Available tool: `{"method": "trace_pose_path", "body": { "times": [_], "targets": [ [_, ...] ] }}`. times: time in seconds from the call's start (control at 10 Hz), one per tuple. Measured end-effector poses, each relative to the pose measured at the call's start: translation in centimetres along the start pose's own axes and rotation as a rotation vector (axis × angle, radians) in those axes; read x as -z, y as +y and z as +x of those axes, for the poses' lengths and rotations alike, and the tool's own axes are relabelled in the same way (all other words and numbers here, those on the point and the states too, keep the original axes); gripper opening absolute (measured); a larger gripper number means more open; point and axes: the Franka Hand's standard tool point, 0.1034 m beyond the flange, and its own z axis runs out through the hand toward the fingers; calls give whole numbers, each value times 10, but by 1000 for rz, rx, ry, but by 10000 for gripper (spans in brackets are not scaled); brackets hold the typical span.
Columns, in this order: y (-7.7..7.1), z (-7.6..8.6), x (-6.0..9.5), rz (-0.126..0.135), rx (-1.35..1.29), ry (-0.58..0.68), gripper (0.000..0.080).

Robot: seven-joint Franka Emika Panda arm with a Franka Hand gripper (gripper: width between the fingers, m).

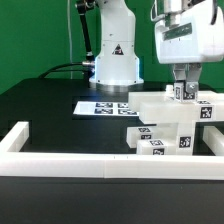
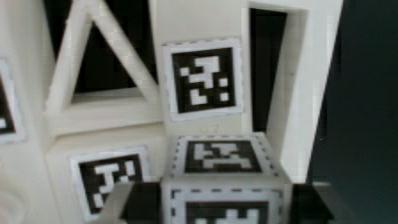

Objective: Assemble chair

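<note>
While I watch from the exterior view, going from its left, the marker board point(image 1: 103, 105) lies flat on the black table point(image 1: 35, 110) before the arm's base point(image 1: 113, 62). Next come the chair parts point(image 1: 165, 125), stacked white blocks inside the border rail point(image 1: 60, 163), their long axis running across toward the exterior view's right, tags facing me. My gripper point(image 1: 182, 93) stands directly over them, fingers closed on one of the blocks. From the wrist view, a tagged block point(image 2: 217, 178) sits between the fingers point(image 2: 329, 197), with a slatted part point(image 2: 134, 95) behind. The jaws pinch the tagged block.
</note>
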Motion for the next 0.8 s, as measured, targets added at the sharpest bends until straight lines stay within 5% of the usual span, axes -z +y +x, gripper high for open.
{"method": "trace_pose_path", "body": {
  "times": [0.8],
  "targets": [
    [0, -7, -1, 7, -512, -24, 288]
  ]
}}
